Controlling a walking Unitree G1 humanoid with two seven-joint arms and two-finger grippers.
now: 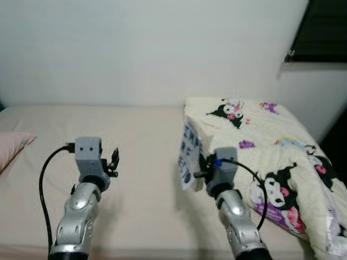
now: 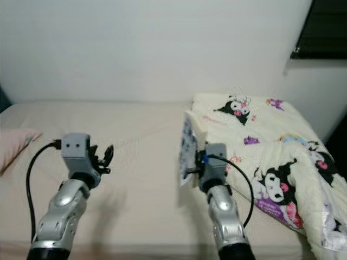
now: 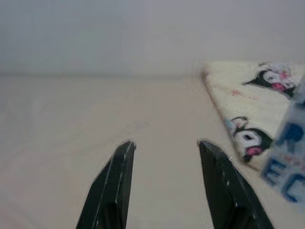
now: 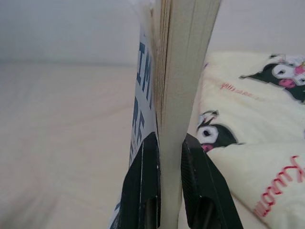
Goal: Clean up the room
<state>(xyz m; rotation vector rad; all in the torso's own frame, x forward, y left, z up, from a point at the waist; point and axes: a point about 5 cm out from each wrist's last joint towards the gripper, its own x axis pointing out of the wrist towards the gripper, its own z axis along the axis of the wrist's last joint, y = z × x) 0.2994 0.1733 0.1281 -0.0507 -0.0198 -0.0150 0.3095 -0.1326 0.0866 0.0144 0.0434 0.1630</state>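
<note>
i see soft, even, fairly bright light over the bed [image 1: 135, 179]. faint shadows of both arms fall on the bed beside them. both wrist views are hazy, and the book [image 4: 183, 71] blurs close to the lens.

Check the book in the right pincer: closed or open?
Closed. The right pincer clamps the book upright by its edge, pages pressed together between both fingers, cover flat against them.

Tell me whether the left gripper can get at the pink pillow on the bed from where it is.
Probably yes. The left gripper hangs open and holds nothing, and only bare bed lies between it and the pink pillow on its left.
</note>
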